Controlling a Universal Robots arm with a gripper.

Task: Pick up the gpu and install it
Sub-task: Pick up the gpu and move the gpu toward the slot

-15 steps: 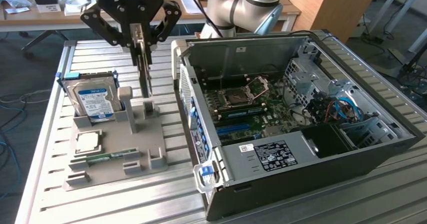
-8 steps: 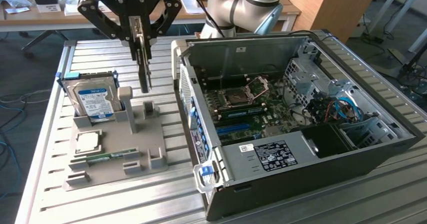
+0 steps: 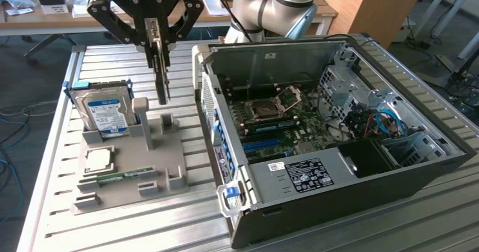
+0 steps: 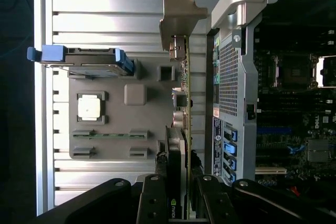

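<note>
The gripper (image 3: 159, 39) pinches the gpu (image 3: 161, 75) between its fingers by the upper edge. The card hangs on edge over the grey parts tray (image 3: 176, 156), just beside the open computer case (image 3: 389, 190). A hard drive (image 3: 105, 111) stands in the tray on the slatted worktop (image 3: 45, 218).

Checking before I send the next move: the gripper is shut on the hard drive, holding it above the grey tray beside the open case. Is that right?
Not the hard drive: the gripper is shut on the gpu, held edge-on above the grey tray beside the open case. The exterior view shows the hard drive standing in its tray slot.
</note>
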